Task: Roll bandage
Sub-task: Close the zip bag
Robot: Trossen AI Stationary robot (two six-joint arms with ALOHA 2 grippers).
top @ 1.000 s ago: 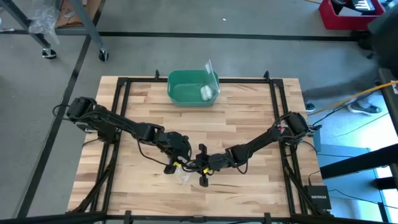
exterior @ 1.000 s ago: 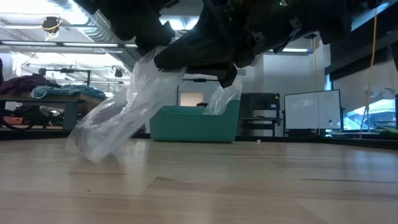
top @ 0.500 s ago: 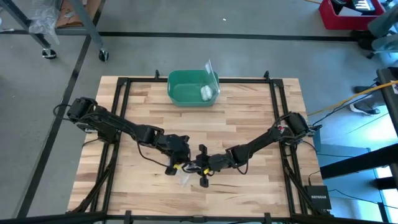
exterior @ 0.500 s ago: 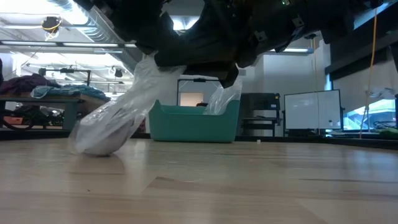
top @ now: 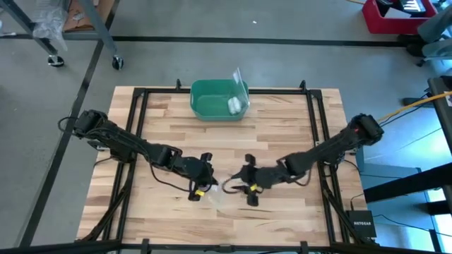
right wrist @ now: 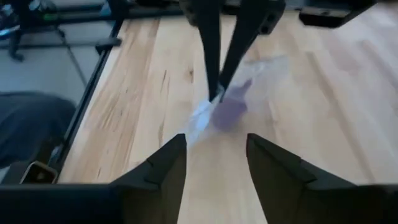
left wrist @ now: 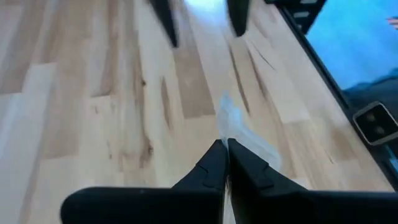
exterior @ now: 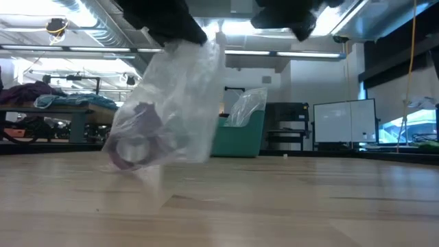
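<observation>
The worktop (top: 275, 141) is made of light wood planks, with a black metal frame (top: 139, 127) lying around its edges. A green tub (top: 209, 101) sits on it at the far side, in the middle. Near the front a clear plastic bag (exterior: 164, 110) with a purple roll (exterior: 137, 140) inside seems to just touch the wood.
</observation>
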